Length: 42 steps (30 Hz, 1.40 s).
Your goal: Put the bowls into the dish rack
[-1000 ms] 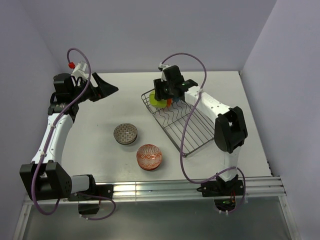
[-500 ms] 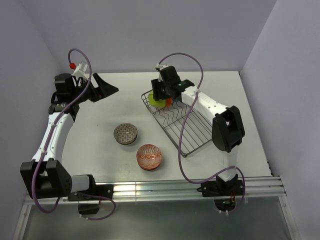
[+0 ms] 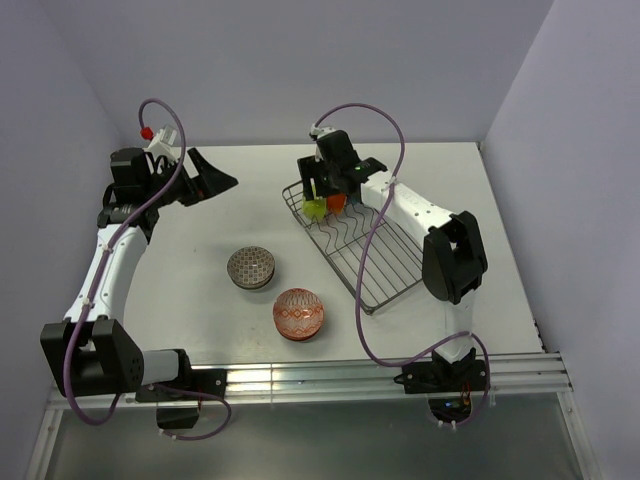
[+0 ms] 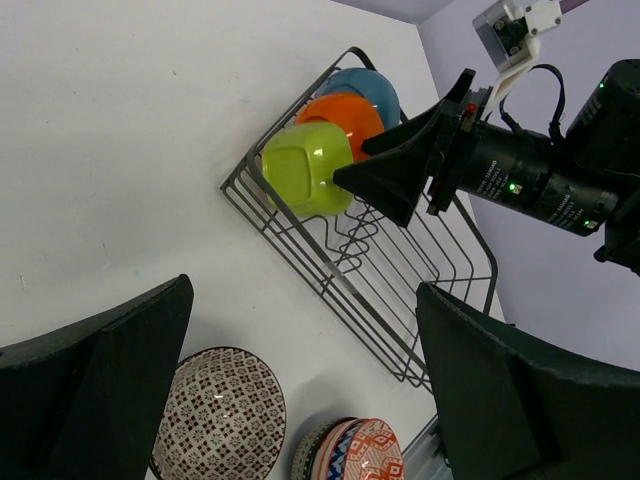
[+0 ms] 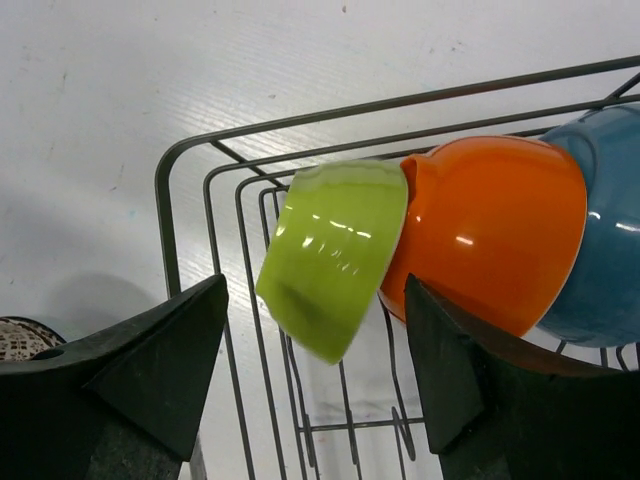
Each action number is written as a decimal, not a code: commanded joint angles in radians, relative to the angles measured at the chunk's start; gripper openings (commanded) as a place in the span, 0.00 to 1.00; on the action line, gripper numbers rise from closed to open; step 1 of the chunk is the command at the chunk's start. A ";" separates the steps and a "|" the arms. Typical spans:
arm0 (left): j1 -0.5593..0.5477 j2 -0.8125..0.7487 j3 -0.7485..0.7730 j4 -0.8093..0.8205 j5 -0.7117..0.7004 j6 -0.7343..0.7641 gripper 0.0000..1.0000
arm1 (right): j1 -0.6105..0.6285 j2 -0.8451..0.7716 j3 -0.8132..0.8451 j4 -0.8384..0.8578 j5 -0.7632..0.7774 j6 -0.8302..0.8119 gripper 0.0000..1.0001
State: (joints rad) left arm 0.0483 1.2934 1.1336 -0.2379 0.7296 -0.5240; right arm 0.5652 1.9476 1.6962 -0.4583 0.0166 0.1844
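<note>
The dish rack (image 3: pixel 385 262) lies right of centre. At its far end a lime green bowl (image 3: pixel 315 208) stands on edge against an orange bowl (image 3: pixel 336 201). The right wrist view shows the green (image 5: pixel 335 255), orange (image 5: pixel 490 225) and blue (image 5: pixel 600 250) bowls in a row. My right gripper (image 5: pixel 315 390) is open just above the green bowl and holds nothing. A dark brown patterned bowl (image 3: pixel 251 267) and a red-orange patterned bowl (image 3: pixel 299 313) sit on the table. The red-orange one seems stacked on another patterned bowl (image 4: pixel 330 450). My left gripper (image 3: pixel 215 180) is open, empty and raised at the far left.
The rack's near part (image 4: pixel 420 300) holds only bare tines. The right arm (image 3: pixel 445 250) reaches across the rack's right side. Purple walls close in the back and both sides of the white table (image 3: pixel 200 310).
My right gripper has drawn back a little toward the rack's far left corner, and the green bowl now stands more on edge. The left arm has not moved.
</note>
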 commanded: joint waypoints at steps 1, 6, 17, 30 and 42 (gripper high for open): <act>0.002 -0.016 0.040 0.008 -0.024 0.025 1.00 | 0.006 -0.004 0.053 0.021 0.029 -0.013 0.79; 0.004 -0.022 0.052 -0.018 -0.044 0.050 0.99 | 0.006 -0.013 0.053 0.021 0.025 -0.014 0.81; 0.031 -0.088 0.098 -0.135 -0.156 0.245 1.00 | 0.010 -0.137 0.083 0.018 -0.058 -0.128 1.00; -0.029 -0.117 0.124 -0.510 0.006 0.800 0.84 | -0.103 -0.552 -0.176 0.101 -0.144 -0.261 1.00; -0.311 -0.140 -0.153 -0.702 -0.002 1.511 0.77 | -0.376 -0.685 -0.320 -0.151 -0.576 -0.333 1.00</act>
State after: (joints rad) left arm -0.2611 1.1797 1.0058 -0.8989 0.7017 0.7078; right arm 0.2401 1.2854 1.3827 -0.5182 -0.3927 -0.1154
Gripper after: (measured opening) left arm 0.774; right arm 0.997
